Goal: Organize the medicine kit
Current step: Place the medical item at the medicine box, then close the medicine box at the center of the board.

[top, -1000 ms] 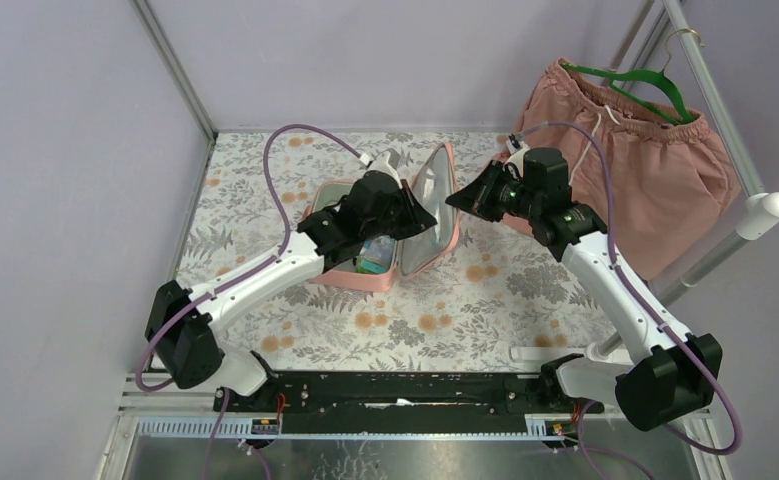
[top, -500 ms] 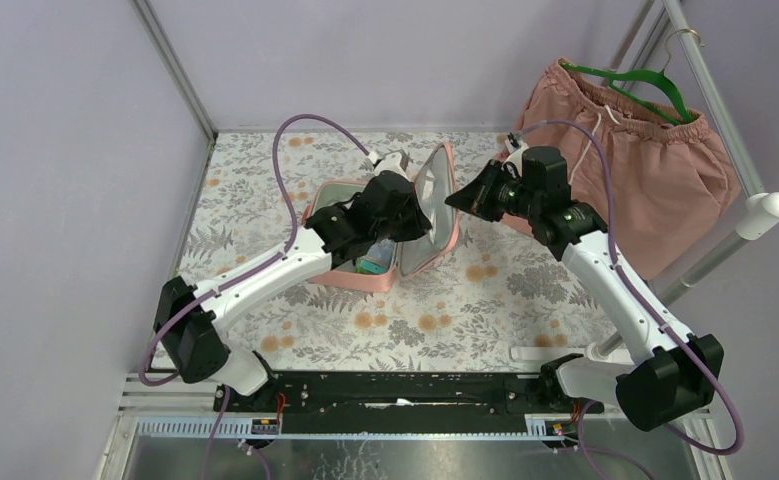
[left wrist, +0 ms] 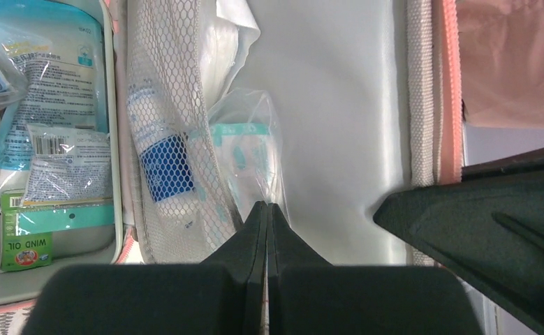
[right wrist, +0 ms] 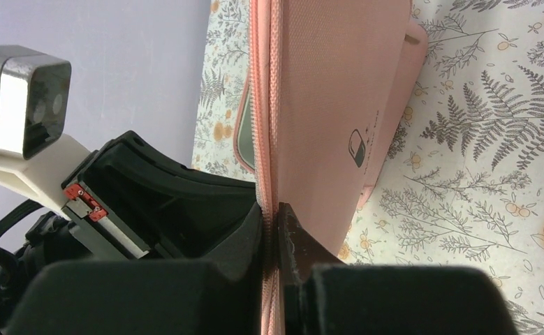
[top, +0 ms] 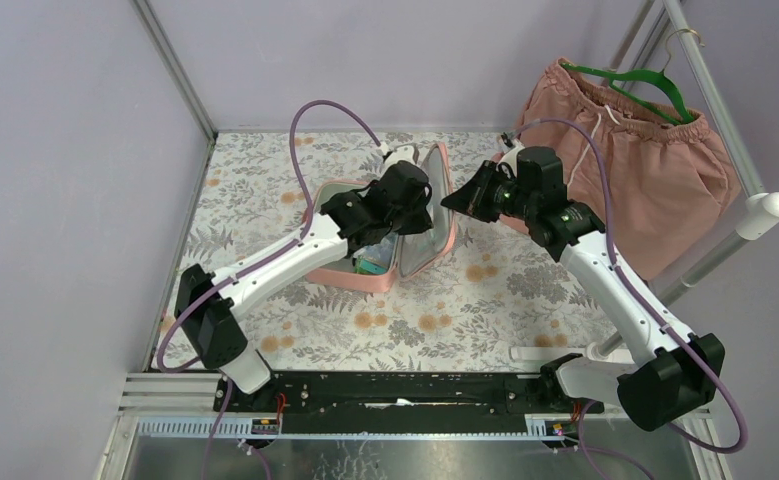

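Kit (top: 357, 281) lies open near the middle of the table (top: 485, 300), lid (right wrist: 325, 105) upright; right gripper (right wrist: 272, 209) pinches the lid's zip rim; left gripper (left wrist: 266, 209), closed, points at a clear packet (left wrist: 248, 146) inside

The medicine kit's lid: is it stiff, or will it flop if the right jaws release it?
Probably flops: the lid stands nearly upright with the right gripper's jaws pinching its zip edge. Its fabric probably bends, and the filled mesh pocket adds weight.
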`<state>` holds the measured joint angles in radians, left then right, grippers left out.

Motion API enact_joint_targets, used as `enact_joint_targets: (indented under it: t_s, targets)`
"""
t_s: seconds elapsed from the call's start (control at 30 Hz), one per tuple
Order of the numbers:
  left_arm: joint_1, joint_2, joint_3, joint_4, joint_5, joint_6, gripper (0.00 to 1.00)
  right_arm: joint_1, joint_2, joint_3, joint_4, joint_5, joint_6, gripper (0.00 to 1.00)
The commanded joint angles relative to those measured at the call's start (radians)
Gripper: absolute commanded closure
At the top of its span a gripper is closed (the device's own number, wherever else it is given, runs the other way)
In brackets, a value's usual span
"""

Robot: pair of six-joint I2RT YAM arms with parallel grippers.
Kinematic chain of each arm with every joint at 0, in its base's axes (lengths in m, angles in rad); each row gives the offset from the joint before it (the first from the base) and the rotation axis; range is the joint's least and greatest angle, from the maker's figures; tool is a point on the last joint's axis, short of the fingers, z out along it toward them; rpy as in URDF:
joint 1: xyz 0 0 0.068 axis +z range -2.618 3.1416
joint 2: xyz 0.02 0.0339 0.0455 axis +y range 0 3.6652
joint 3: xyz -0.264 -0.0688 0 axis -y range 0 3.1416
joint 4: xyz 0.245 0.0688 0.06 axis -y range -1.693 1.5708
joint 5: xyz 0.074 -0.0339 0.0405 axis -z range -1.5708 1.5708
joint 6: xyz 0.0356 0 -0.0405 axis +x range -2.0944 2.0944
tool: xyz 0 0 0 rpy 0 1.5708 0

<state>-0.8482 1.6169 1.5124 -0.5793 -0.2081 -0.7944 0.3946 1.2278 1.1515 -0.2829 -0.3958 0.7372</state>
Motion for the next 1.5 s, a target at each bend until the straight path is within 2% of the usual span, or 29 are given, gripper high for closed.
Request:
enact_joint_targets:
  t_s: [0.0, 0.03, 0.23, 0.4, 0.57, 0.67, 0.83, 1.07, 1.37, 1.47]
  targets:
    - [0.001, 0.043, 0.044, -0.035, -0.044, 0.043, 1.0, 0.035, -0.014, 0.073, 0.002, -0.051, -0.002, 1.0]
    - [0.002, 0.046, 0.045, -0.039, -0.049, 0.044, 1.0, 0.036, -0.014, 0.076, 0.0, -0.047, -0.004, 1.0]
    - [0.002, 0.028, 0.052, -0.041, -0.053, 0.056, 0.8, 0.036, -0.016, 0.079, -0.006, -0.03, -0.015, 1.0]
    - [0.002, -0.019, 0.132, -0.039, -0.006, 0.094, 0.68, 0.036, -0.014, 0.086, -0.034, 0.034, -0.051, 1.0]
    - [0.003, -0.087, 0.189, -0.039, 0.034, 0.123, 0.57, 0.035, -0.004, 0.101, -0.067, 0.104, -0.09, 1.0]
    - [0.021, -0.146, 0.159, -0.023, 0.053, 0.131, 0.48, 0.028, 0.004, 0.124, -0.106, 0.148, -0.12, 1.0]
    - [0.144, -0.271, -0.013, 0.014, 0.09, 0.127, 0.43, -0.02, -0.005, 0.161, -0.179, 0.182, -0.176, 1.0]
    - [0.298, -0.406, -0.222, 0.0, 0.051, 0.155, 0.41, -0.122, -0.035, 0.219, -0.311, 0.209, -0.281, 1.0]
    - [0.424, -0.477, -0.341, -0.02, 0.063, 0.187, 0.39, -0.202, 0.008, 0.374, -0.452, 0.269, -0.424, 1.0]
    - [0.447, -0.489, -0.361, -0.029, 0.062, 0.204, 0.38, -0.203, 0.054, 0.436, -0.474, 0.235, -0.451, 1.0]
